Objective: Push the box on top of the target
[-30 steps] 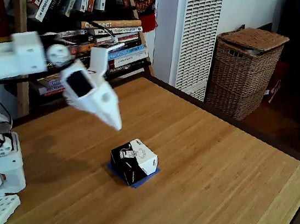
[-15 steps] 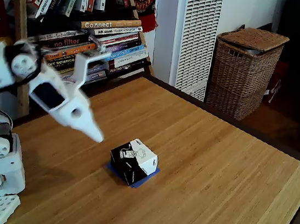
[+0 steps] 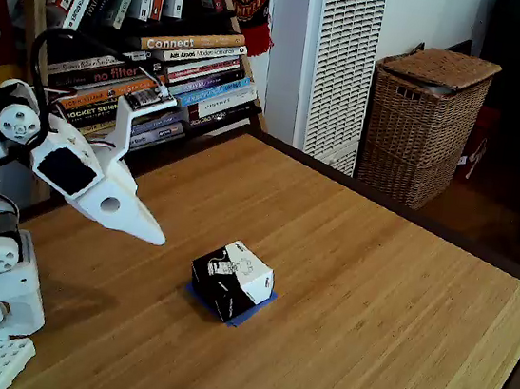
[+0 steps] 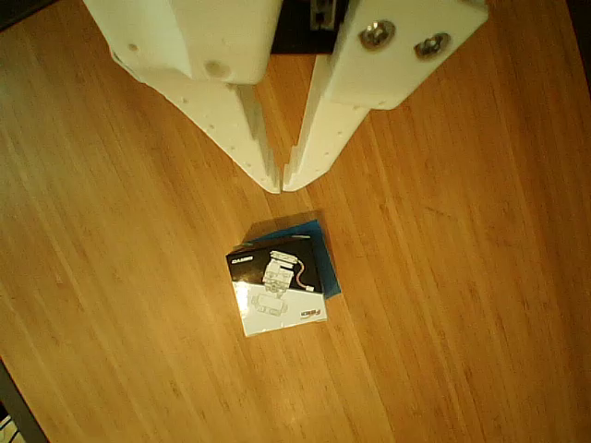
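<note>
Box (image 3: 231, 280) sits mid-bench (image 3: 371, 296) on the blue tape target (image 3: 254, 311), tape edge poking out on the near right side in the fixed view; other view shows blue along the box's top and right. Gripper (image 4: 281, 185) clenched on nothing, tips meeting, hanging clear of the box. Wicker basket (image 3: 424, 125) off the far bench edge.

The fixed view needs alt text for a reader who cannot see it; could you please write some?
A small black-and-white box sits on a blue tape target on a wooden table. The white arm's tool hangs in the air to its left, tips together, holding nothing. Behind are stacked books and a wicker basket.
</note>
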`<action>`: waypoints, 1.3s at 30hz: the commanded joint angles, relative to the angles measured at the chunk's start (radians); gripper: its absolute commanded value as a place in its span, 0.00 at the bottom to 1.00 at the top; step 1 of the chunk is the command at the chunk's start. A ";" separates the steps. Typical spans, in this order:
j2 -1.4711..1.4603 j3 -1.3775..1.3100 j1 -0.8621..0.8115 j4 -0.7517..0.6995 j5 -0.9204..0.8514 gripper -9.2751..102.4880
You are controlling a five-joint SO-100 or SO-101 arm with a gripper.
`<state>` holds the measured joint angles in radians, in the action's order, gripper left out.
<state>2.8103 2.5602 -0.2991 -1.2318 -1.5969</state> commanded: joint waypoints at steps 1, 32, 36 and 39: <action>0.048 0.048 -0.008 -0.003 0.015 0.08; 0.535 0.337 -0.060 -0.112 0.150 0.09; 0.546 0.337 -0.029 -0.112 0.209 0.10; 0.549 0.337 -0.023 -0.112 0.221 0.12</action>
<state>3.3502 2.9023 -0.3267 -1.3392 -1.3913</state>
